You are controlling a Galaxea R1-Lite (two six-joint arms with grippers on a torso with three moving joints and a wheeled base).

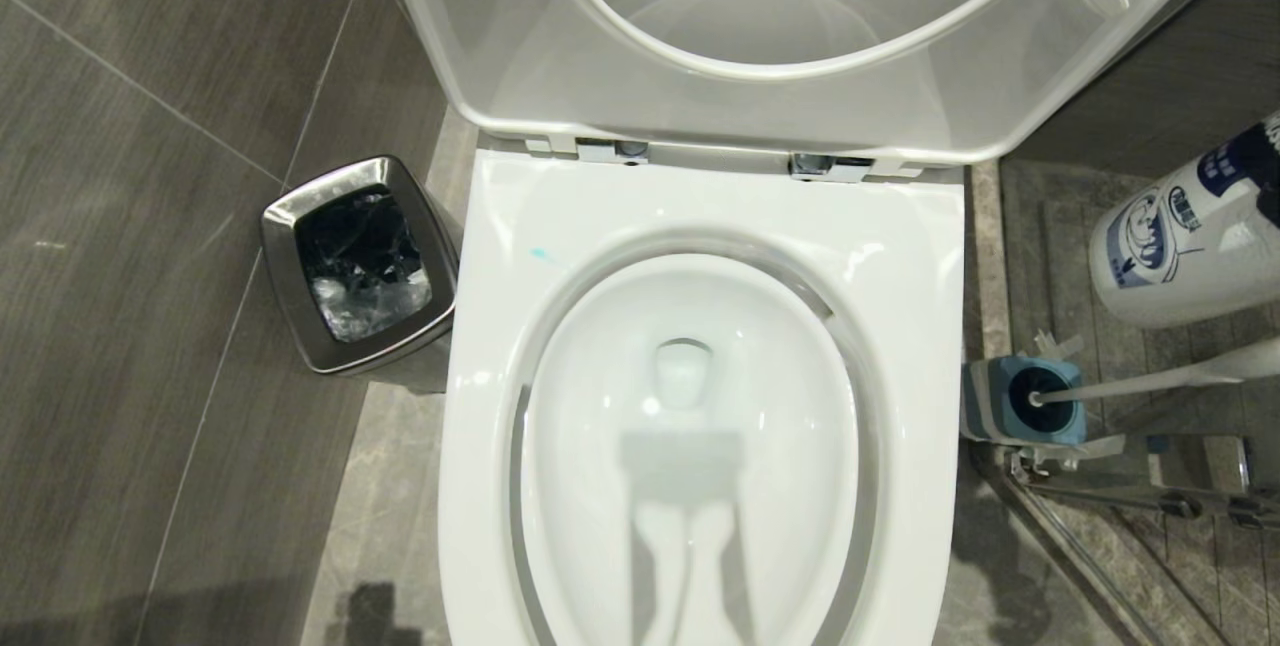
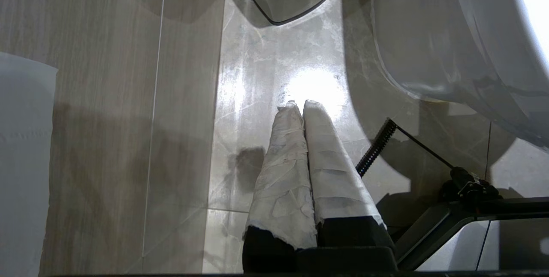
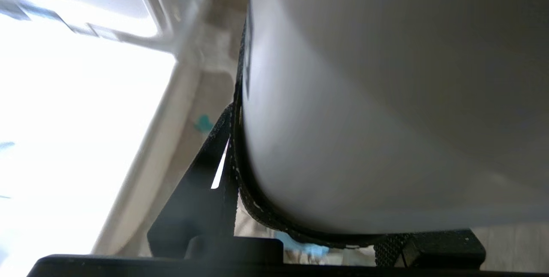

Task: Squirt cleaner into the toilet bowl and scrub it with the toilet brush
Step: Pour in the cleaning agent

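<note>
The white toilet bowl (image 1: 700, 216) fills the middle of the head view, with its seat and lid (image 1: 800, 116) raised. A small teal spot of cleaner (image 1: 540, 253) lies on the rim's left side. At the right edge a white bottle with a blue label (image 1: 1190, 236) hangs tilted. In the right wrist view my right gripper (image 3: 334, 208) is shut on this bottle (image 3: 386, 97), whose body fills that view. The toilet brush (image 1: 1160, 381) stands in its blue holder (image 1: 1020, 401) on the floor to the right. My left gripper (image 2: 300, 104) is shut and empty, pointing at the floor beside the toilet.
A square steel bin (image 1: 355, 261) with a dark liner stands to the left of the toilet. A metal rail (image 1: 1130, 486) runs along the floor at the right, just in front of the brush holder. Grey tiled floor lies on both sides.
</note>
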